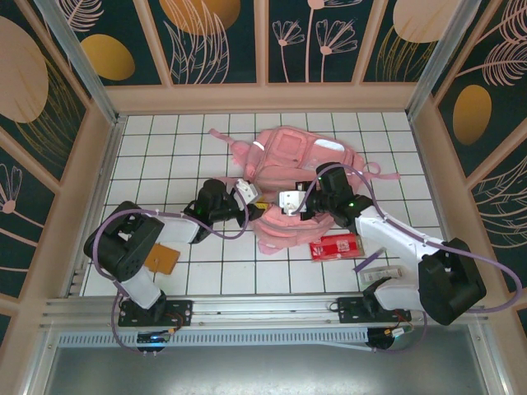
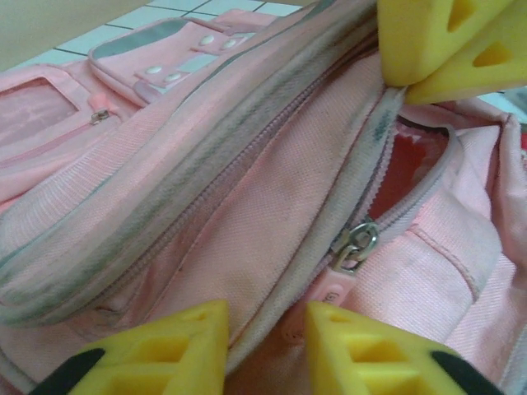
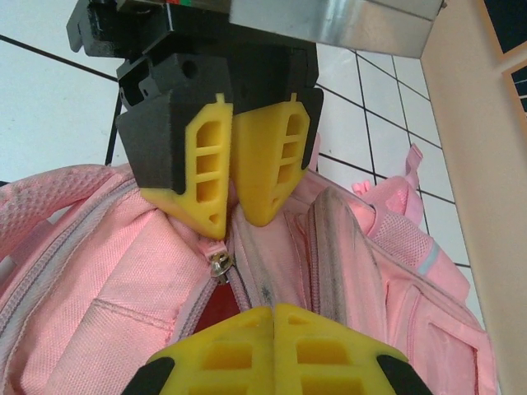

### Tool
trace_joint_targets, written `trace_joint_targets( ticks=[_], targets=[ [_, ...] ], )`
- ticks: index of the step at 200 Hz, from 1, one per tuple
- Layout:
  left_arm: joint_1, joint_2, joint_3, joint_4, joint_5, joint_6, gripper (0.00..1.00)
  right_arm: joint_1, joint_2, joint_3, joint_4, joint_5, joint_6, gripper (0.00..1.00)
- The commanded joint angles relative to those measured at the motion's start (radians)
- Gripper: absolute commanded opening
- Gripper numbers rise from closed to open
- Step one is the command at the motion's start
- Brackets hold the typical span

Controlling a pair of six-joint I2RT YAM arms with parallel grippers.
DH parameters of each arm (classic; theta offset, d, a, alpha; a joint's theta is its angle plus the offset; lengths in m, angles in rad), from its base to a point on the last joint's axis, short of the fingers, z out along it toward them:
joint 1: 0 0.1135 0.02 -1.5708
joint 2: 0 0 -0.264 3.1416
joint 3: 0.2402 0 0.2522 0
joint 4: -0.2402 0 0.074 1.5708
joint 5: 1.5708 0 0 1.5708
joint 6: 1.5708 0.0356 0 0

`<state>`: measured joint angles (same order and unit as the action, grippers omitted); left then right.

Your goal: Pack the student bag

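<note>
We see the student bag [image 1: 288,152] lying in the middle of the white tiled table [image 1: 156,148], its main zip partly undone and showing red inside, just beside the metal zip pull [image 2: 356,243]. The left gripper [image 3: 235,216] has its yellow fingers parted around the pink tab of that zip pull. Facing it, the right gripper [image 3: 273,317] has its fingers pressed together on the bag's rim close by.
</note>
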<state>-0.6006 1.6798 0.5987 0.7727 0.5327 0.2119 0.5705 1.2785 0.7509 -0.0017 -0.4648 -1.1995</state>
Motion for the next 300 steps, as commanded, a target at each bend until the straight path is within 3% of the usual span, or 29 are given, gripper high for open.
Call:
trace_joint_targets(
  ticks=[1,33,54,87,180,194,214,230,245,272,300],
  targets=[
    [-0.009,-0.018,-0.004,-0.066,0.061,0.075,0.34,0.009,-0.026,0.057,0.056,-0.049,-0.023,0.0],
    [-0.011,-0.025,0.022,-0.13,0.053,0.136,0.28,0.001,-0.025,0.053,0.055,-0.046,-0.016,0.0],
    [-0.014,-0.04,0.013,-0.11,0.056,0.134,0.14,-0.006,-0.027,0.048,0.082,-0.041,0.011,0.0],
    [-0.03,-0.091,-0.039,-0.051,0.06,0.13,0.06,-0.018,-0.022,0.053,0.107,-0.024,0.044,0.0],
    [-0.035,-0.141,-0.096,0.0,0.1,0.113,0.05,-0.018,-0.003,0.04,0.118,0.009,0.047,0.0],
    [-0.035,-0.168,-0.114,-0.001,0.085,0.112,0.09,-0.017,-0.003,0.029,0.116,0.012,0.042,0.0],
    [-0.034,-0.2,-0.123,-0.022,0.05,0.118,0.3,-0.017,0.001,0.019,0.073,0.007,-0.001,0.0],
    [-0.035,-0.199,-0.103,-0.049,0.024,0.137,0.36,-0.017,-0.001,0.006,0.033,-0.005,-0.045,0.0],
    [-0.035,-0.174,-0.054,-0.105,0.001,0.161,0.48,-0.017,0.004,-0.004,0.008,0.005,-0.065,0.0],
    [-0.035,-0.112,0.009,-0.148,-0.048,0.194,0.51,-0.012,0.015,-0.026,-0.001,0.075,-0.067,0.0],
    [-0.035,-0.029,0.047,-0.142,-0.079,0.211,0.45,-0.004,0.016,-0.065,0.036,0.089,-0.043,0.0]
  ],
)
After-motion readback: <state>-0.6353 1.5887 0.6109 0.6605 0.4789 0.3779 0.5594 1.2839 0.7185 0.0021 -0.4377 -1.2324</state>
